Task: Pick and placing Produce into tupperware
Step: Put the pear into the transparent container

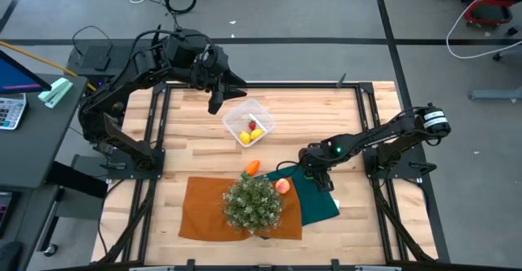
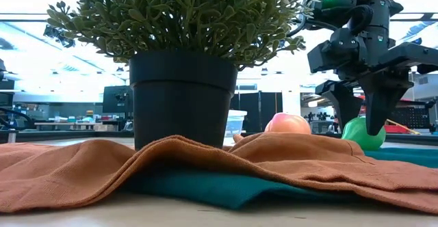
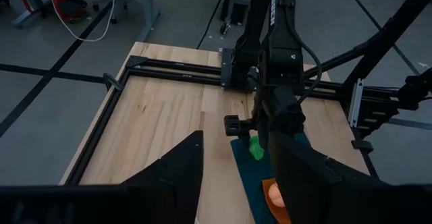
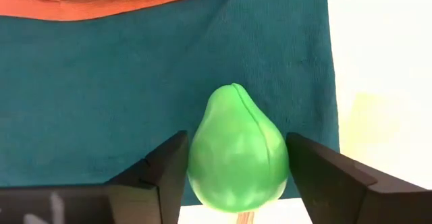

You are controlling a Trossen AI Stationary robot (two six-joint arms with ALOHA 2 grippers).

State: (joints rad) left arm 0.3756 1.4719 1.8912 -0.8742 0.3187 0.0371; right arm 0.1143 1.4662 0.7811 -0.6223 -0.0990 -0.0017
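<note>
On teal cloth (image 4: 101, 89) — right gripper (image 4: 236, 183) open, straddling green pear (image 4: 237, 153).

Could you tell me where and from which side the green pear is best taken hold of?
Grip the green pear across its wide rounded belly, coming straight down. It lies on the teal cloth, and the right hand already straddles that widest part, fingers open.

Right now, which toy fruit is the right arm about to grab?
The green pear, lying on the teal cloth between the right end effector's open fingers; the others lie elsewhere.
</note>
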